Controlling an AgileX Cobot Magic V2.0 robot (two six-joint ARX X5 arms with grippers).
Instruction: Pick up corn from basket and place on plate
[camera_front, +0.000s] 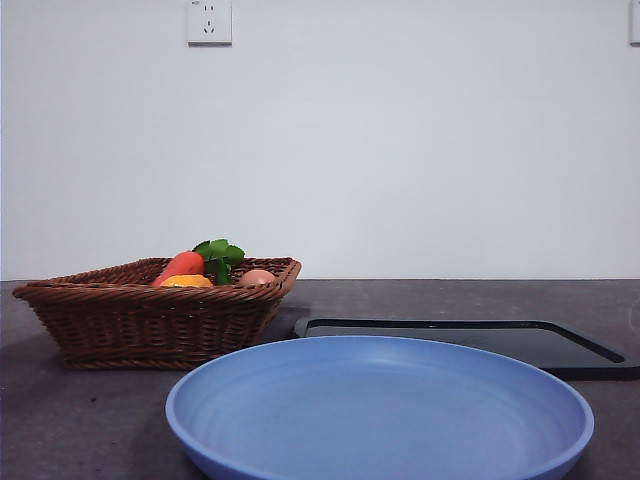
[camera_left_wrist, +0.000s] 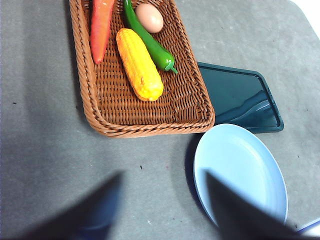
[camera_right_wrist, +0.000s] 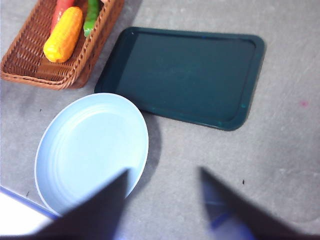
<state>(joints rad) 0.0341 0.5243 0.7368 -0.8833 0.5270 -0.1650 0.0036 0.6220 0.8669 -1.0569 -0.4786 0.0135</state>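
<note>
Right, from my seat the basket (camera_left_wrist: 145, 107) is my landmark, and the corn (camera_left_wrist: 139, 64) lies inside it on the woven floor, roughly in the middle. A carrot (camera_left_wrist: 101, 27) lies just beside the corn on one flank, with a gap of wicker between them. On the other flank a green pepper (camera_left_wrist: 150, 42) runs almost along the corn's edge, and I cannot tell whether they touch. A pale egg-like ball (camera_left_wrist: 149, 17) sits on the far side of the pepper from the corn.

The plate (camera_left_wrist: 240, 170) rests on the table just outside one corner of the basket, bare. A black tray (camera_left_wrist: 240, 97) lies against the basket's long side, next to the plate.

The left gripper (camera_left_wrist: 162, 200) hovers above the table off the basket's short end, jaws spread wide and holding nothing. The right gripper (camera_right_wrist: 162, 200) hangs well away from the basket, over the plate's edge and the bare table beside it, jaws likewise wide apart and holding nothing.

In the front view only the top of the corn (camera_front: 187, 282) peeks over the basket rim (camera_front: 150, 295).
</note>
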